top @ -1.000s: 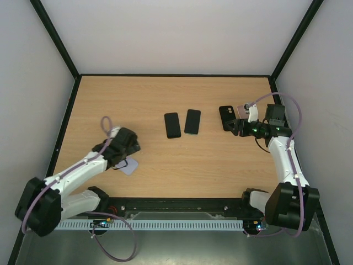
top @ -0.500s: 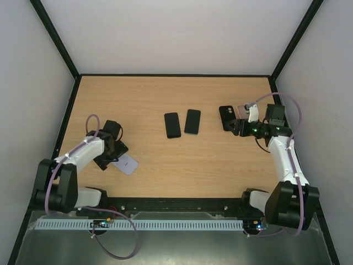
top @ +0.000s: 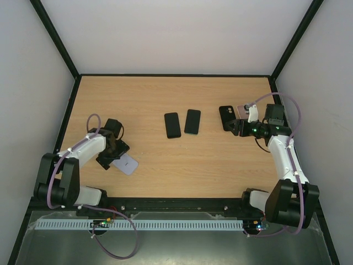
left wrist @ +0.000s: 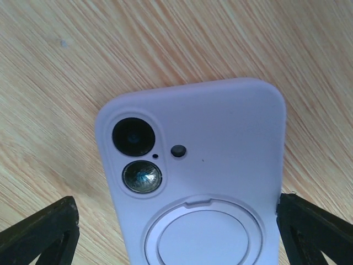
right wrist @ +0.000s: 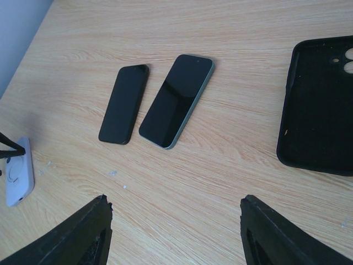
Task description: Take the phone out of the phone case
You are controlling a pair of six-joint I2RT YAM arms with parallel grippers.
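Note:
A lavender phone case (left wrist: 193, 165) lies back up on the wooden table (top: 154, 99), near the front left. Two camera lenses of the phone (left wrist: 134, 137) show through its cut-out, and a ring sits on its back. My left gripper (left wrist: 175, 221) hovers just over it, open wide, with one finger on each side of the case. The right-hand finger (left wrist: 309, 226) is close against the case's edge. In the top view the case (top: 127, 164) pokes out beside the left gripper (top: 112, 155). My right gripper (right wrist: 175, 221) stands open over bare wood at the right.
An empty black case (right wrist: 322, 105) lies next to the right gripper (top: 234, 127). Two dark phones, one black (right wrist: 124, 103) and one green-edged (right wrist: 176, 99), lie side by side mid-table. A pinkish object (top: 242, 112) sits under the right arm. Black rails border the table.
My left arm has folded back to the left and its gripper now sits at the lavender case's left end. The case and the right arm have stayed put.

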